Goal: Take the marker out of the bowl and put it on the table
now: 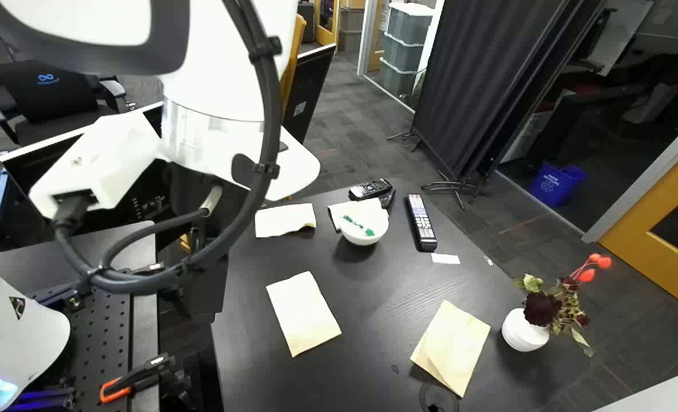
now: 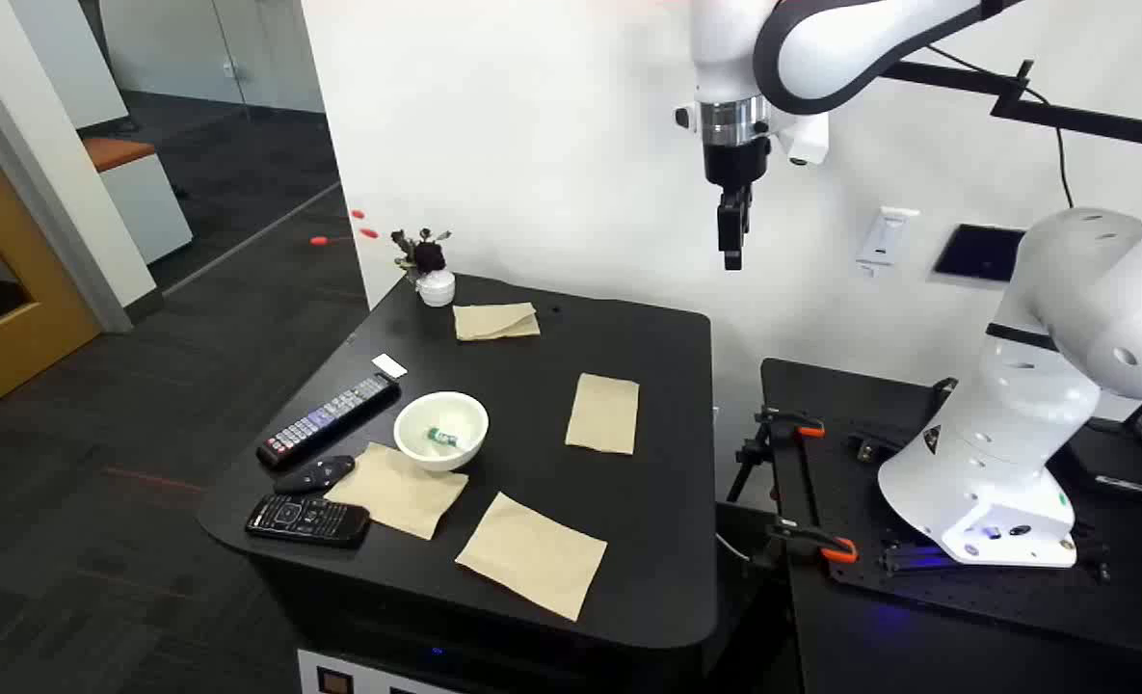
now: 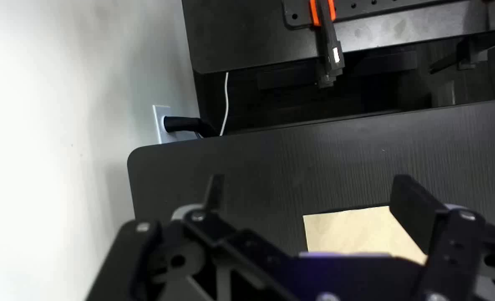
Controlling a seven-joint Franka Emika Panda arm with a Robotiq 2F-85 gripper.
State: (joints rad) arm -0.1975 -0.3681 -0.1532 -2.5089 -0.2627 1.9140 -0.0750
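- White and round, the bowl (image 2: 423,415) stands on the black table (image 2: 522,386), overlapping a tan paper sheet (image 2: 397,493) in both exterior views; whether its foot rests on that sheet cannot be told.
- Inside the bowl the marker (image 2: 442,438), green with a paler stretch, lies at a slant.
- Well apart from both, the gripper (image 2: 736,251) hangs with its tips downward from the white arm (image 2: 850,43); in an exterior view it shows against the white wall (image 2: 532,145).
- Its jaws are parted wide: in the wrist view the table and part of another tan sheet (image 3: 351,230) show through the broad gap between them.
- A long black remote (image 2: 330,421) lies just beside the bowl, with a small white card (image 2: 389,365) near one end of it.
- A shorter remote (image 2: 308,521) and a small dark remote-like piece (image 2: 316,474) lie by the first sheet, towards a rounded corner of the table.
- A white vase (image 2: 436,289) holding dark red flowers (image 1: 543,309) and bright red buds (image 1: 587,275) stands towards the table's end by the wall.
- Two further tan sheets (image 2: 532,556) are spread on the table.
- Black clamps with orange parts (image 2: 841,552) sit on the edge of the bench (image 2: 917,636) beside the table, where the robot's white base (image 2: 985,501) stands.
- A black plug (image 3: 182,124) sits in a wall outlet (image 3: 161,110) in the wrist view.
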